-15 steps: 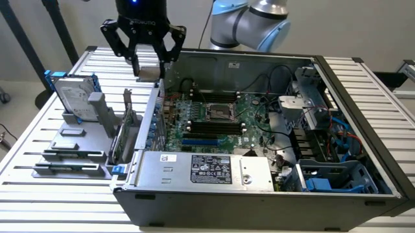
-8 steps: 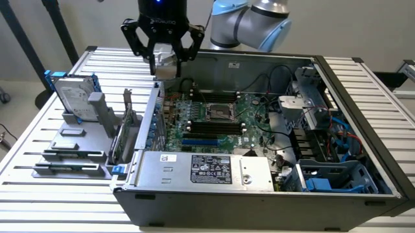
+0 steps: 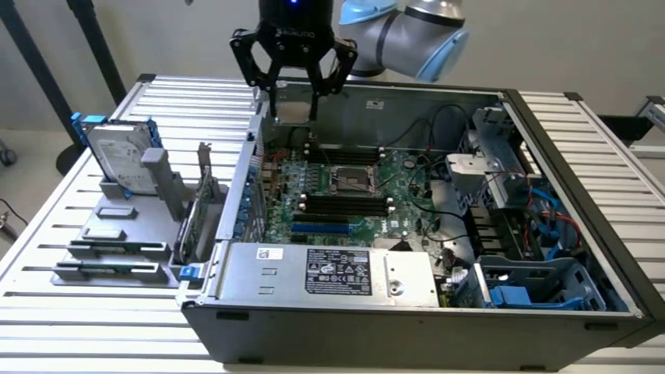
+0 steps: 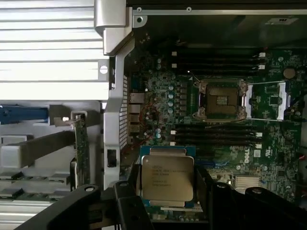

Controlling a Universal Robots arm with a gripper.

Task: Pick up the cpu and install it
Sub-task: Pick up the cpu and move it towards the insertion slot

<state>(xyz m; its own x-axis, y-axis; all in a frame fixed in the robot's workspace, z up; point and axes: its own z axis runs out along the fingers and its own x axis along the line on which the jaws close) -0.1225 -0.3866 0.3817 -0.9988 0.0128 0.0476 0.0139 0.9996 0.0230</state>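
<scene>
The cpu (image 4: 167, 176), a flat square chip with a silver printed top, sits between my gripper's (image 4: 167, 199) black fingers (image 4: 127, 194), which are shut on its two edges. In the exterior view my gripper (image 3: 294, 92) hangs above the far left corner of the open computer case (image 3: 582, 234), with the cpu (image 3: 295, 109) held below it. The open cpu socket (image 4: 221, 99) with its metal frame lies on the green motherboard (image 3: 359, 199), some way off from the chip; in the exterior view the socket (image 3: 351, 183) is lower and nearer the middle of the board.
A silver hard drive with blue rails (image 3: 114, 152) stands in a grey tray (image 3: 109, 253) at the exterior view's left. A green expansion card (image 3: 198, 206) stands beside the case wall. A power supply (image 3: 332, 273) sits at the case front, cables and drive bays (image 3: 519, 202) at the right.
</scene>
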